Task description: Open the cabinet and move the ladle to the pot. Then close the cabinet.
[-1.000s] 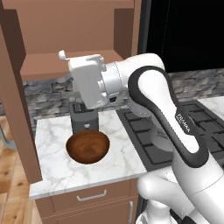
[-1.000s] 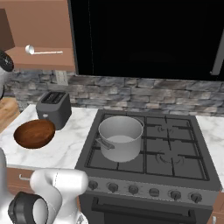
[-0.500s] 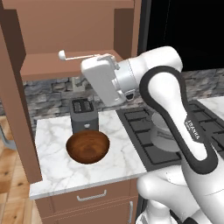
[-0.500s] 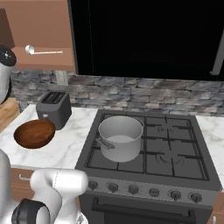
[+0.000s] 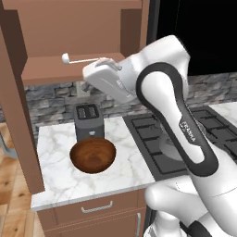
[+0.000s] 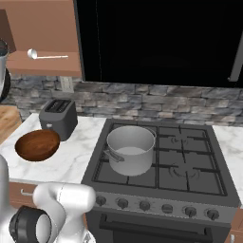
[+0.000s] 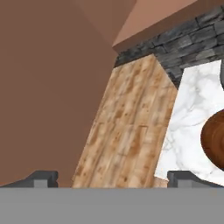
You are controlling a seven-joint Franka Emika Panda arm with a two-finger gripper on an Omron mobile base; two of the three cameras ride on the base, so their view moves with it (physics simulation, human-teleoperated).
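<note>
Standing open, the reddish-brown wooden wall cabinet point(image 5: 69, 41) has its door point(image 5: 18, 115) swung out at left; the slim silver metal ladle point(image 5: 81, 59) lies on its bottom shelf. Two-finger gripper point(image 7: 111, 177) is up near that shelf w/ jaws spread wide, nothing btwn them. Wide silver-grey metal pot point(image 6: 130, 149) sits on the black gas stove point(image 6: 190, 166), right of the round dark-brown wooden bowl point(image 5: 92, 155) & dark grey toaster point(image 5: 89, 120) on the white marble counter point(image 5: 60, 178).
</note>
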